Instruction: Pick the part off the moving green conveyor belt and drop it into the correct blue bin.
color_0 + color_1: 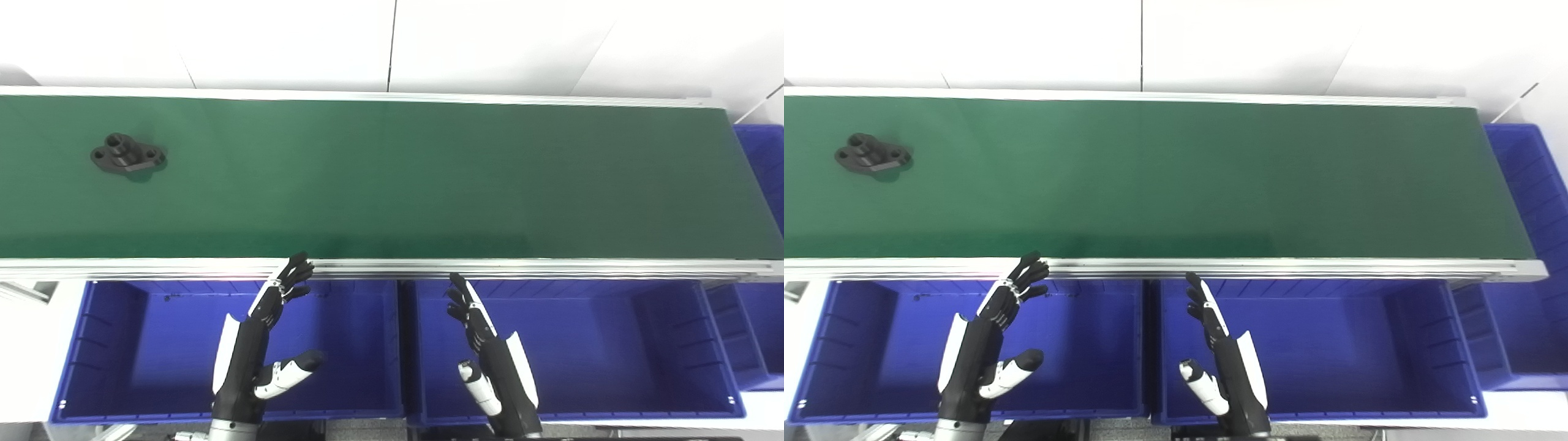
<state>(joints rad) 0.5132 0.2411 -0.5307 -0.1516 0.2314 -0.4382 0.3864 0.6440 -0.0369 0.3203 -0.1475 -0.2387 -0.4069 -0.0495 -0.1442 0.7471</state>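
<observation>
A black flanged part [128, 154] lies on the green conveyor belt [392, 177] at its far left; it also shows in the right eye view [873, 157]. My left hand [263, 343] is open and empty, raised over the left blue bin [116, 355], fingertips near the belt's front rail. My right hand [487, 361] is open and empty over the middle blue bin [612, 349]. Both hands are far from the part.
A silver rail [490, 267] runs along the belt's front edge. A third blue bin [762, 165] stands at the belt's right end, wrapping round to the front right. White wall panels stand behind the belt.
</observation>
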